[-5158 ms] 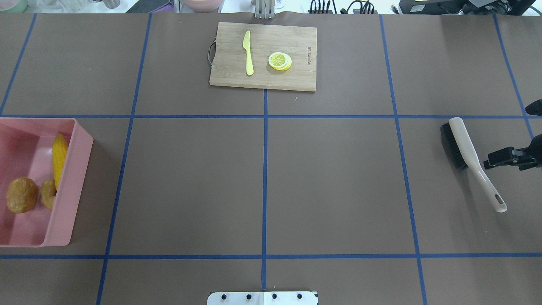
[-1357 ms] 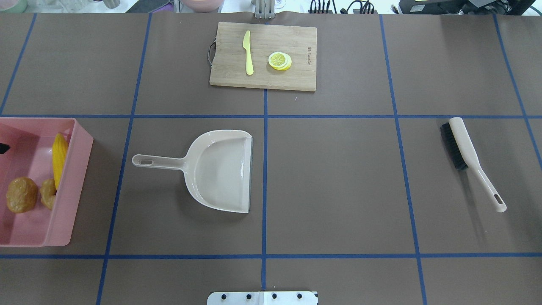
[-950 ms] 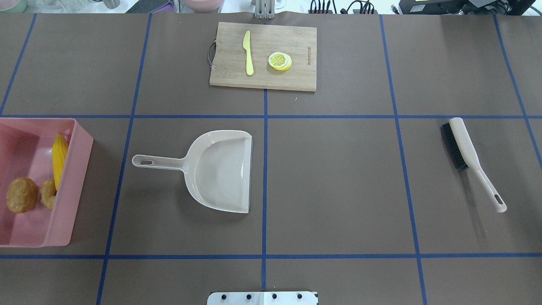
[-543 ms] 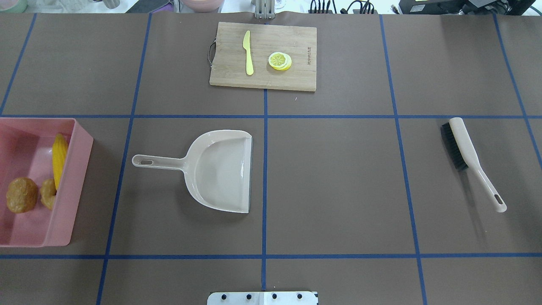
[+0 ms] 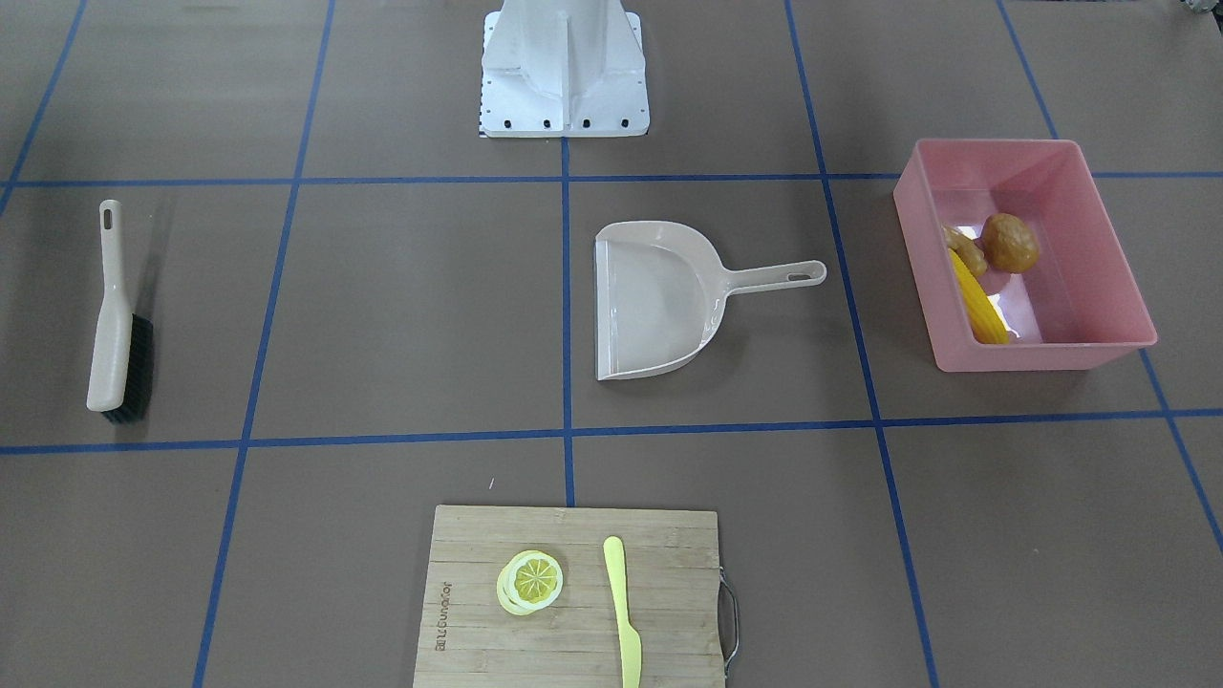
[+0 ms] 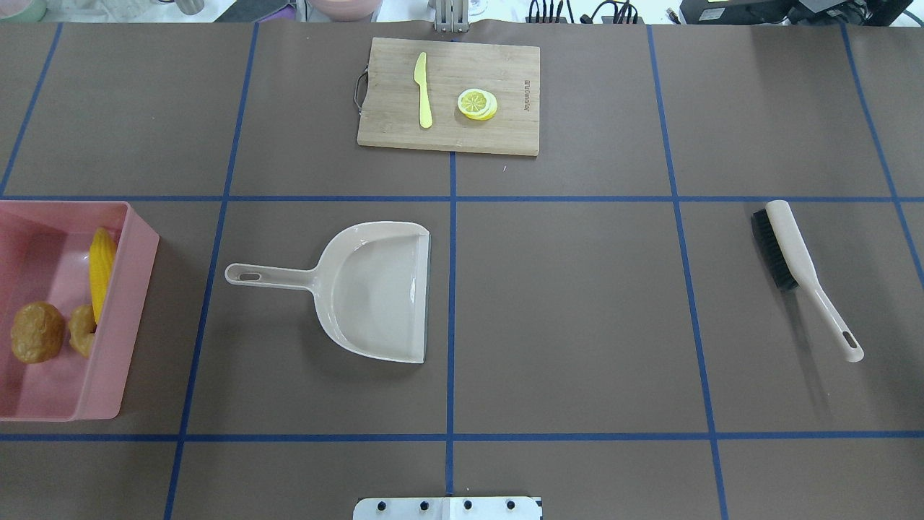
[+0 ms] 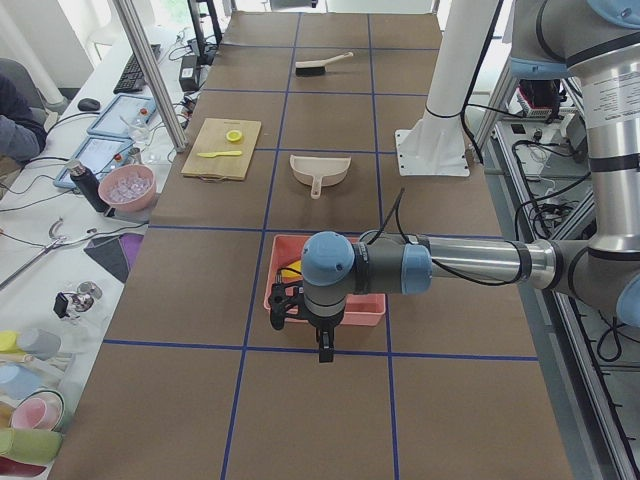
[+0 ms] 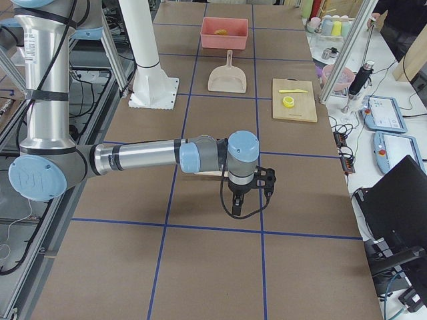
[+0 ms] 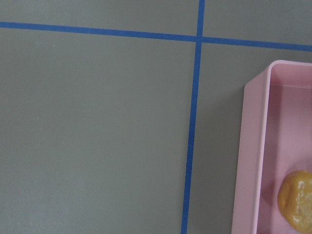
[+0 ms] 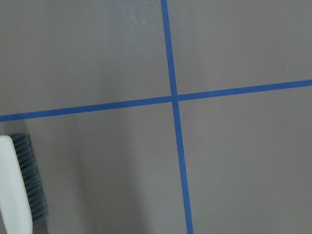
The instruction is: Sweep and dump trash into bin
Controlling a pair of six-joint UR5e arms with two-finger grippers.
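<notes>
The pink bin [image 6: 137,303] stands at the table's left end and holds the yellow corn cob [image 6: 102,263], the brown potato [image 6: 36,341] and the tan ginger root [image 6: 81,330]. In the front-facing view the bin [image 5: 1041,355] is at the right with the corn [image 5: 976,304], potato [image 5: 1011,242] and ginger [image 5: 963,250] inside. My left gripper [image 7: 325,353] hangs just outside the bin's outer end. My right gripper [image 8: 235,201] hangs over bare table beyond the brush. I cannot tell whether either is open or shut. The left wrist view shows the bin's rim [image 9: 251,146] and the potato [image 9: 297,200].
The beige dustpan [image 6: 375,292] lies empty at the middle, handle towards the bin. The brush [image 6: 790,249] lies at the right, its bristles in the right wrist view [image 10: 29,185]. A wooden cutting board [image 6: 390,94] at the far edge carries a pale knife [image 6: 422,90] and lemon slices [image 6: 477,103].
The dustpan, absent 5.2 s ago, now lies at the middle. The right gripper left the overhead view's right edge. The left gripper's tip withdrew from over the bin.
</notes>
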